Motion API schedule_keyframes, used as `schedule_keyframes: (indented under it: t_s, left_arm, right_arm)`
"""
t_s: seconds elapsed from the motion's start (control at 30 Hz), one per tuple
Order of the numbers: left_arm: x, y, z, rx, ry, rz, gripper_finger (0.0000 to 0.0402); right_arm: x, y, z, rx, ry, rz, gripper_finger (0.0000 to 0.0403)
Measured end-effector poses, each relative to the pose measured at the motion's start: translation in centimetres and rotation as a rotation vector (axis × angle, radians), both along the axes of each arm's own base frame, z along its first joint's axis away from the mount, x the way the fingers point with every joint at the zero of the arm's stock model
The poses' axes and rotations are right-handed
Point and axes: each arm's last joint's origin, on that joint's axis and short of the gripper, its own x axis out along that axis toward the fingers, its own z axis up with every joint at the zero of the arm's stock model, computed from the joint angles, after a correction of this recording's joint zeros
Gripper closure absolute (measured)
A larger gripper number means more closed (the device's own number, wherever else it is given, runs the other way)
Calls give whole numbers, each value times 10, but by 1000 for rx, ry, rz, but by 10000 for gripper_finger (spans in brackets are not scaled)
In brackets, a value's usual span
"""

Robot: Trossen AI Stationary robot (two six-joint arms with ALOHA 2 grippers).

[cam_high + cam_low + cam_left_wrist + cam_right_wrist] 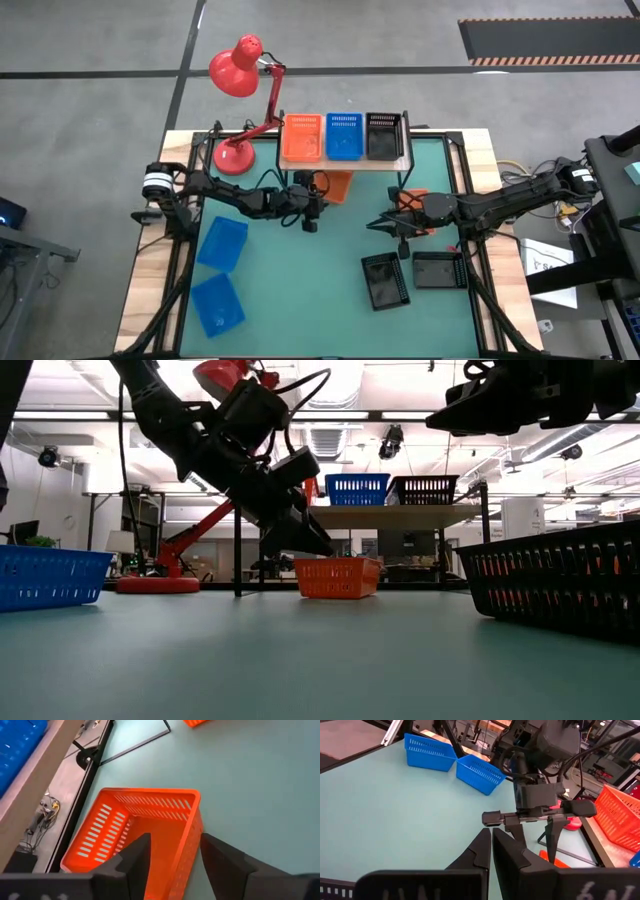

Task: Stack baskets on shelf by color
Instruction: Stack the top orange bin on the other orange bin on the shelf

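Note:
An orange basket (145, 820) sits flat on the green table just in front of the shelf (345, 166). My left gripper (175, 840) is open above its near end. One finger (135, 862) stands over the inside and the other (220, 862) outside the long wall (192, 832), with a gap on each side. On the shelf stand an orange (302, 138), a blue (343, 136) and a black basket (384, 135) in a row. My right gripper (490, 845) hovers shut over the table's middle right, holding nothing.
Two blue baskets (222, 243) (217, 303) lie at the table's left, and two black ones (384, 280) (438, 268) at the near right. A red desk lamp (238, 100) stands at the far left corner beside the shelf. The shelf's thin black legs (237, 550) stand close to the orange basket.

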Motion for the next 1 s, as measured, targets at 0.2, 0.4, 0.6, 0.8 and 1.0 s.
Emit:
schedule_keyframes:
  t_s: [0.2,0.4,0.6,0.8,1.0]
  left_arm:
    - [0,5,1,-1,-12,15,244]
    - [-2,5,-1,-30,-33,13,244]
    - [-3,4,-3,-58,-42,23,244]
    - [3,5,-18,-55,-45,14,244]
    - [12,6,-33,-58,-4,17,244]
  right_arm:
    - [0,0,0,-1,5,0,394]
    - [0,0,0,0,5,0,394]
    - [0,0,0,0,5,0,394]
    - [0,0,0,-2,4,0,394]
    - [0,0,-1,-2,8,0,394]
